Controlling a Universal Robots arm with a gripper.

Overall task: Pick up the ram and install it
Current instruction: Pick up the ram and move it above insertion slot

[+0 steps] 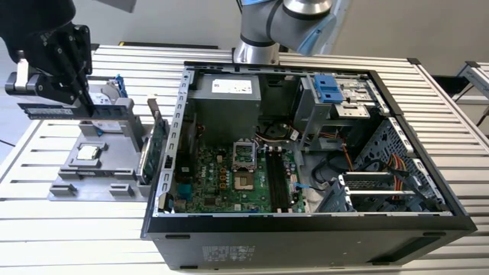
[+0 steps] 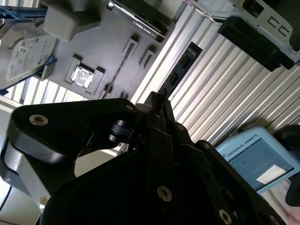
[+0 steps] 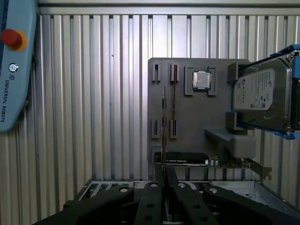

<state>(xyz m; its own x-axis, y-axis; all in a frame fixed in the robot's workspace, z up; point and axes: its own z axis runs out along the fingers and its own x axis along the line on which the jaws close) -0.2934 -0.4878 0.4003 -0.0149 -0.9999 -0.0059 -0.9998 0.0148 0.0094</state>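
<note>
Claw [image 1: 82, 106] clenched on ram [image 1: 46, 109]. First wrist view shows ram edge-on between fingertips, grey tray [image 3: 192, 117] beyond claw.

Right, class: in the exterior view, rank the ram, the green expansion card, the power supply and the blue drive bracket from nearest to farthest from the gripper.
1. ram: clamped in the gripper, at the exterior view's left.
2. green expansion card: standing on edge just outside the case.
3. power supply: inside the case, at its back.
4. blue drive bracket: inside the case, further to the exterior view's right.
</note>
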